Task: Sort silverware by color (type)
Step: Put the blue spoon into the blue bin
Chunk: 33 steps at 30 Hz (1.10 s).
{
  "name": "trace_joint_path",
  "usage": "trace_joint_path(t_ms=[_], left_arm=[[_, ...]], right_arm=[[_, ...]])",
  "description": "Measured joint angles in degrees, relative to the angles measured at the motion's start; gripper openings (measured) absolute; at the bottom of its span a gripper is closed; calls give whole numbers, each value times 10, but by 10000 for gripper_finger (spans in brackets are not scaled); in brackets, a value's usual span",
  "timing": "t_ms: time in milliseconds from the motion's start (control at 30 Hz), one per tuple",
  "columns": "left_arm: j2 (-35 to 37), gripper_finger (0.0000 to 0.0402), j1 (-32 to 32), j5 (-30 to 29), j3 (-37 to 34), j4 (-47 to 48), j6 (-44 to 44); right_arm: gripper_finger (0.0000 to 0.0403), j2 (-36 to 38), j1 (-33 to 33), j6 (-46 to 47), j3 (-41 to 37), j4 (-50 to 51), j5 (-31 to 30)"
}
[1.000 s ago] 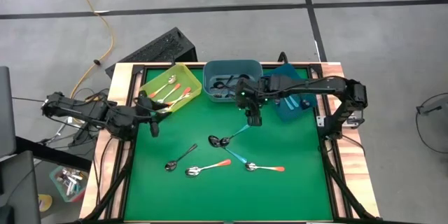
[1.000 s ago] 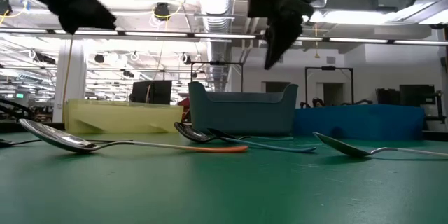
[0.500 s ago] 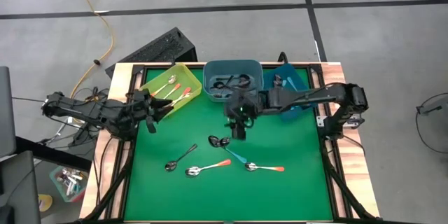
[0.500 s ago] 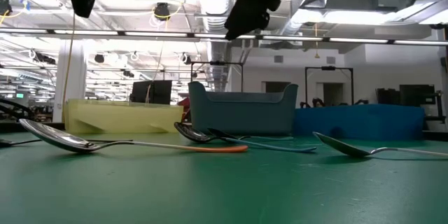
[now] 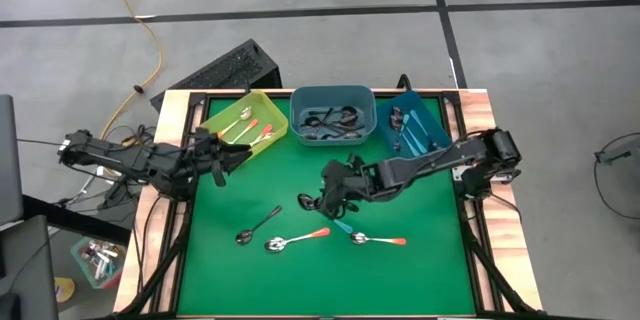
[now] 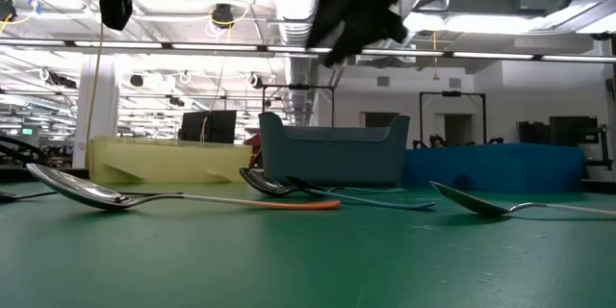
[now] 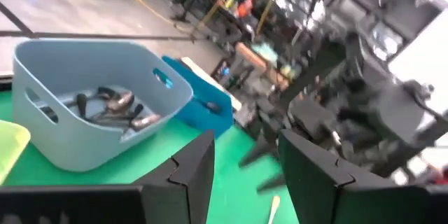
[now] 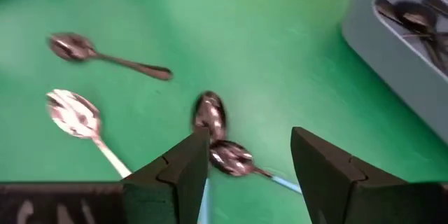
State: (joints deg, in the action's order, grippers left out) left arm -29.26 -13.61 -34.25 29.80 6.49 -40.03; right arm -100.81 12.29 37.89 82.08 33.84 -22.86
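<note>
while the right arm reaches low across the mat, its gripper (image 5: 330, 195) hangs with jaws spread over two spoons (image 8: 220, 136) mid-mat. left gripper (image 5: 215, 160), jaws parted and empty, waits beside the yellow bin (image 5: 243, 123).

spoons (image 5: 283, 244) flat on mat, others binned

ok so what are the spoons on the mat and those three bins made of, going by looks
Spoon bowls: polished metal, going by their mirror glints. The orange handle is matte, so probably plastic or a coating; I cannot tell which. The yellow bin, grey-blue bin and blue bin: likely moulded plastic, given the even colour, rounded rims and cut-out handles. The green mat looks soft and non-glossy, perhaps felt or rubber.
</note>
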Motion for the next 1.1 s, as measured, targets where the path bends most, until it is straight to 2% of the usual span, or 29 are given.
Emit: trace_joint_path(t_ms=[67, 167, 233, 333, 467, 533, 633, 867, 967, 1100], left_arm=[[0, 143, 0, -24, 0, -11, -2], [0, 143, 0, -33, 0, -12, 45], [0, 143, 0, -27, 0, -4, 62], [0, 143, 0, -20, 0, 8, 36], [0, 143, 0, 2, 0, 0, 14], [0, 143, 0, 19, 0, -1, 14], [0, 143, 0, 42, 0, -9, -9], [0, 143, 0, 49, 0, -98, 58], [0, 143, 0, 53, 0, -99, 91], [0, 143, 0, 45, 0, -97, 94]], right_arm=[[212, -10, 5, 14, 3, -33, 11], [212, -14, 15, 10, 0, -44, 28], [212, -16, 21, -20, 3, -97, 33], [212, -16, 29, -68, 2, -145, 32], [212, -17, 39, -82, 2, -182, -18], [212, -17, 46, -80, 2, -183, -52], [212, -17, 55, -80, 2, -186, -70], [212, -17, 77, -76, 2, -187, -56], [212, -17, 84, -62, 2, -189, -56], [212, -17, 88, -63, 2, -170, -57]])
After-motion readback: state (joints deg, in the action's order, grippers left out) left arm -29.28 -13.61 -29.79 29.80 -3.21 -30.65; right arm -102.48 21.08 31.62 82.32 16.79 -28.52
